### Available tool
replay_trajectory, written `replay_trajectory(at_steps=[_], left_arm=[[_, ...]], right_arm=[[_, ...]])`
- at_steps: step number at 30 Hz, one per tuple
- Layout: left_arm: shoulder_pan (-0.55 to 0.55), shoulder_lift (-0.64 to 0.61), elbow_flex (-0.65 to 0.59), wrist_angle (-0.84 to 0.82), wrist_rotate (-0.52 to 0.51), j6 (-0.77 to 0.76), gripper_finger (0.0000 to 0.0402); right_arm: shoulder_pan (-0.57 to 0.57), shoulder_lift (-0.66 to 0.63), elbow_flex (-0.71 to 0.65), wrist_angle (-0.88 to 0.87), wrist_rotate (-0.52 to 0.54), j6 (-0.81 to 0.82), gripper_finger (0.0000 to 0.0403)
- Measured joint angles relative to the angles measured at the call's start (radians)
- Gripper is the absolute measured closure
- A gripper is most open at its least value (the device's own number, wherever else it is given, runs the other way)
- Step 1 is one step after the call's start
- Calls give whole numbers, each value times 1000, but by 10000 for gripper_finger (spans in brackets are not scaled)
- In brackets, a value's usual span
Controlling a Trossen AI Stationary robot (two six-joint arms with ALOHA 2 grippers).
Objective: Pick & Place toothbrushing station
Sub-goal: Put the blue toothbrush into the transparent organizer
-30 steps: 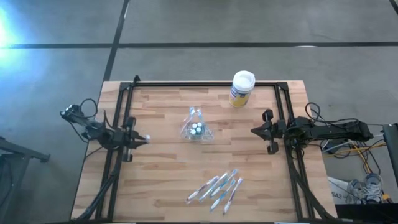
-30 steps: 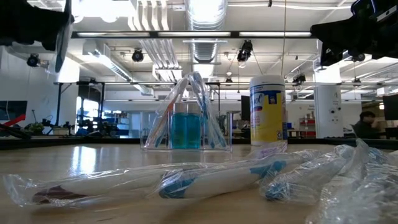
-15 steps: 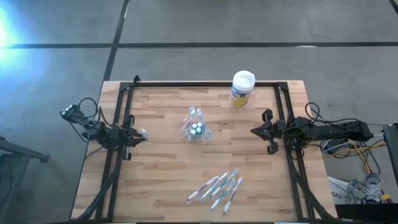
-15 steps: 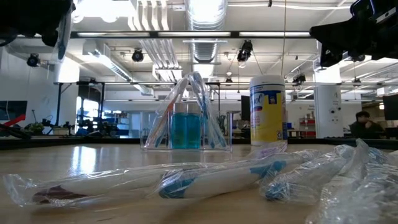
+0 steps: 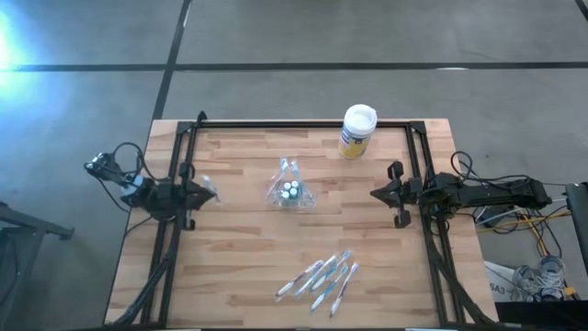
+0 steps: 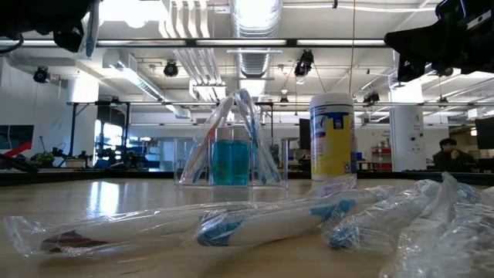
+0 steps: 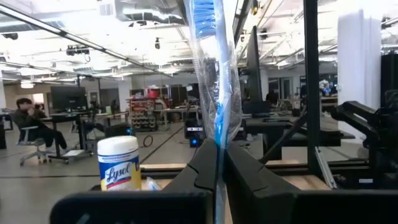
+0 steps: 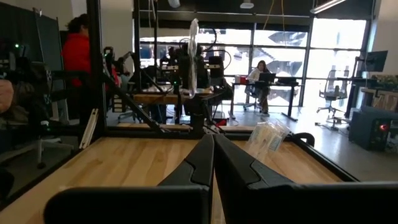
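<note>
The desk (image 5: 248,239) is a rectangular butcher-block top of pale wood strips, bordered on the far edge and both side edges by a black metal frame (image 5: 303,124). Most of its surface lies bare, with broad open wood between the centre and both side edges.

The left arm sits over the desk's left edge. The left gripper (image 5: 204,191) is raised off the wood with its jaws clamped on a wrapped toothbrush (image 7: 211,74), which stands upright between the dark fingers (image 7: 200,171) in crinkled clear film, blue showing through. The right arm waits at the desk's right edge, the right gripper (image 5: 378,192) pointing inward with jaws pressed together and nothing between them.

A cylindrical canister (image 5: 356,131), white-lidded with a yellow and blue label, stands upright at the far edge, right of centre.

The toothbrushing station holder (image 5: 289,187), a small clear plastic stand of glossy, angular walls, stands upright near the desk's centre, slightly toward the far edge. White-capped tubes (image 6: 230,162) of teal liquid sit inside it, and slim brushes lean inward against each other above it.

A loose group of film-wrapped toothbrushes (image 5: 320,276) lies flat near the near edge, right of centre, side by side and roughly parallel on a diagonal, well apart from the holder.
</note>
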Motion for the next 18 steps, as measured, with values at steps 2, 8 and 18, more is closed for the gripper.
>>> replay_trajectory(at_steps=[2,8,18], left_arm=[[5,9,10,0,0,1,388],[13,14,19,8,1,6,388],[25,41,19,52,67,20,388]], right_arm=[[0,0,0,0,0,0,394],[0,0,0,0,0,0,394],[0,0,0,3,0,-8,394]])
